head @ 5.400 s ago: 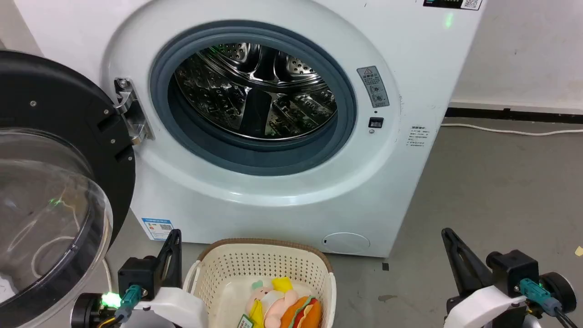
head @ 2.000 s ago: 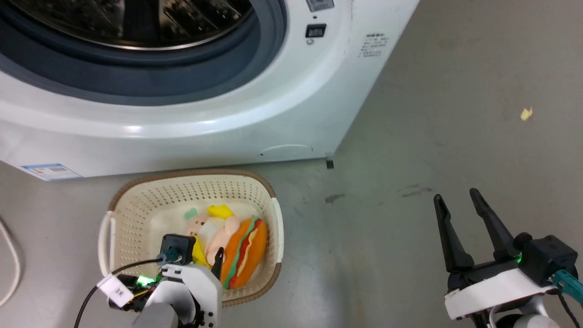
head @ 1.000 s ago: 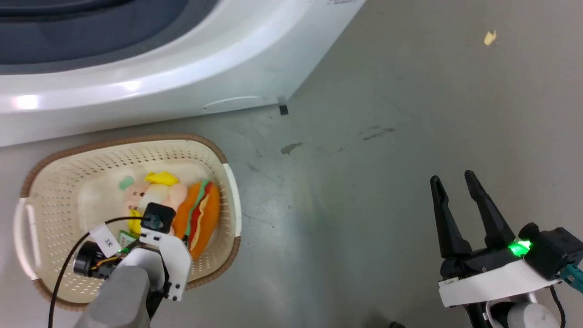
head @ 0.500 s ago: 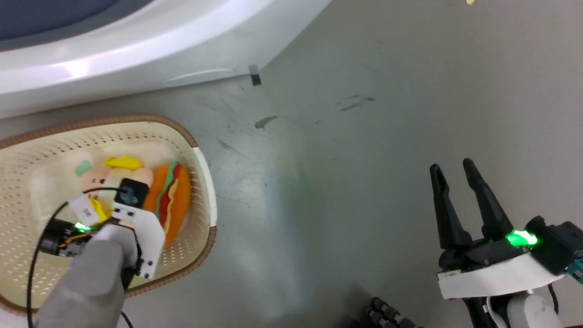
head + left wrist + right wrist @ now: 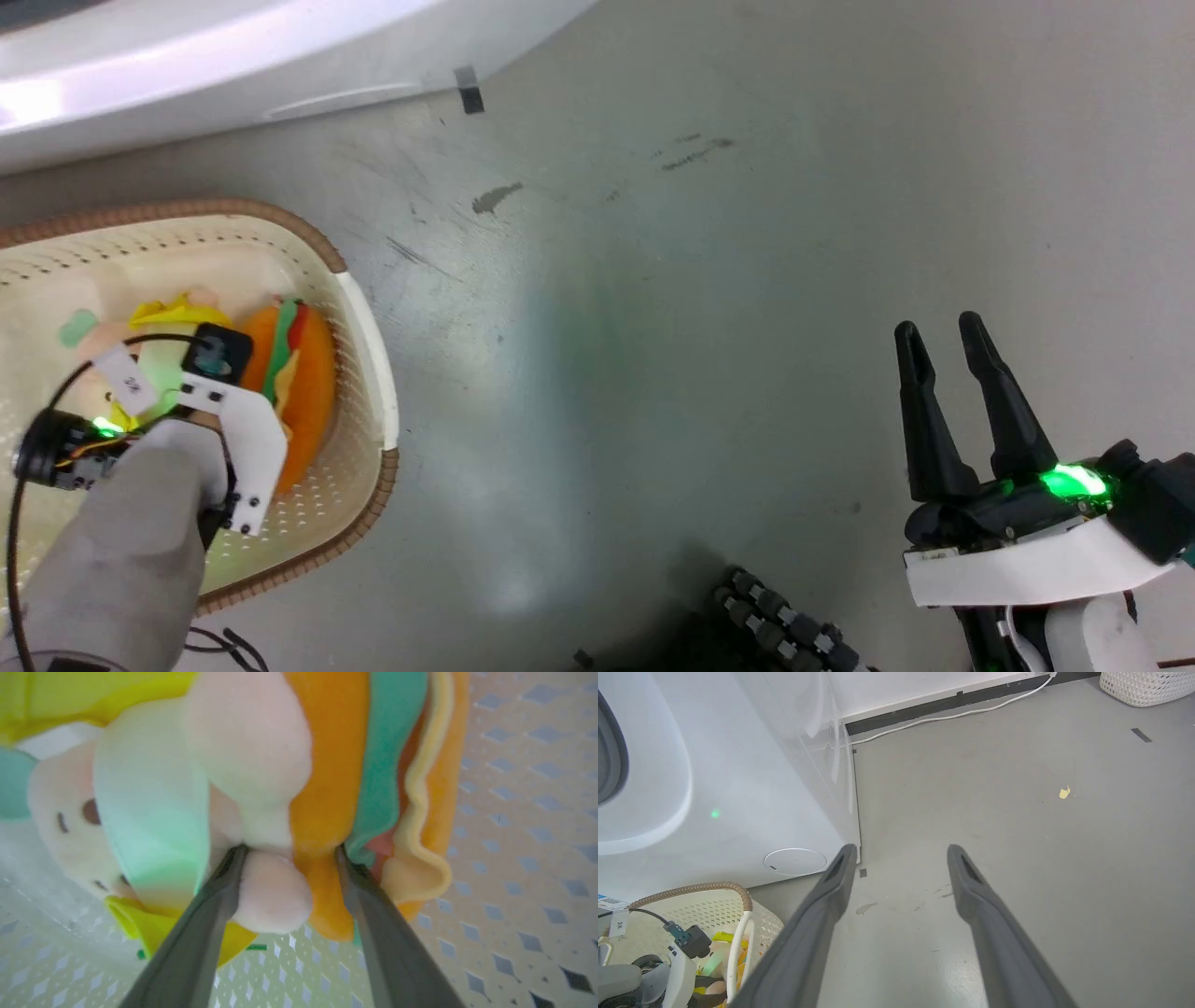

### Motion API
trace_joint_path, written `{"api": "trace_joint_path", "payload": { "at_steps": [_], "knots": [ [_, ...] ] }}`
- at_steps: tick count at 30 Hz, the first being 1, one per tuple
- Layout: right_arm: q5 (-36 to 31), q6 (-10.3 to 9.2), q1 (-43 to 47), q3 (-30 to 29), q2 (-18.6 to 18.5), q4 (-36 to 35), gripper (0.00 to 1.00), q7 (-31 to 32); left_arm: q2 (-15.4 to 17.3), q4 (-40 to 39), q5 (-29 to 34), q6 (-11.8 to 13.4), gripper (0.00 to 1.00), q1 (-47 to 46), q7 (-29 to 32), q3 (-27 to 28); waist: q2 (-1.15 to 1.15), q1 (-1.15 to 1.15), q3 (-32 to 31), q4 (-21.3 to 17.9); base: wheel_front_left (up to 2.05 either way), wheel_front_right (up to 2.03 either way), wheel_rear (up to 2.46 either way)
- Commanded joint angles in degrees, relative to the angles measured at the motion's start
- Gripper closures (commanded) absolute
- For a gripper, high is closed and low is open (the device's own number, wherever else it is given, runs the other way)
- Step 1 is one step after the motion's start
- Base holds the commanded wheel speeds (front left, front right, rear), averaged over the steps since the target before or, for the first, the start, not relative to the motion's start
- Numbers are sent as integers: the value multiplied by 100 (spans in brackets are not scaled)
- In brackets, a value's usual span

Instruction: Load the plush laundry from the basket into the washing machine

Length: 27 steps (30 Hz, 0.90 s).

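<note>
Your left hand [image 5: 289, 851] is down in the cream perforated basket [image 5: 514, 812], fingers spread, straddling and touching a rounded fleecy limb of the pink doll [image 5: 247, 742] and the wavy felt edge of the orange bun [image 5: 327, 765]. Your right hand [image 5: 938, 324] hangs spread, holding nothing, over the grey floor [image 5: 653, 327], with the glossy white washing machine [image 5: 738, 788] ahead to its left

Lab-like laundry corner — white washing machine [image 5: 738, 788], bare grey floor [image 5: 700, 327], loose cable [image 5: 948, 716]

The left arm [image 5: 121, 551] reaches steeply down, its left gripper [image 5: 288, 854] aimed downward with jaws spread wide. The right gripper [image 5: 941, 327] hovers low, jaws parted, pointing forward.
</note>
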Motion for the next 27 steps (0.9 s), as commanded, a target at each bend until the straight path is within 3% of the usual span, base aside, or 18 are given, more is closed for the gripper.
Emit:
{"api": "trace_joint_path", "payload": {
  "at_steps": [1, 7, 12, 20, 27],
  "knots": [
    [77, 30, -158, 19, -7, -17, 0, -71, 66, 189, -86, 3, 100, -139, -47, -61, 0, 0, 93, -75, 0, 0, 0],
    [-11, 30, -227, 70, -7, 88, 0, -71, 37, 210, -221, -3, 100, -4, -135, -17, 0, 0, -80, -85, 0, 0, 0],
    [-236, 30, -178, -28, -7, 207, 0, -71, -163, 227, -385, 33, 100, 291, -326, 49, 0, 0, -602, 57, 0, 0, 0],
    [-880, 30, 139, -274, -7, 404, 0, -71, -747, 253, -715, -107, 100, 1084, -772, 137, 0, 0, -2055, 570, 0, 0, 0],
    [-1333, 30, 618, -458, -7, 511, 0, -71, -1228, 159, -918, -302, 100, 1667, -1526, 139, 0, 0, -3213, 1110, 0, 0, 0]
  ]
}}
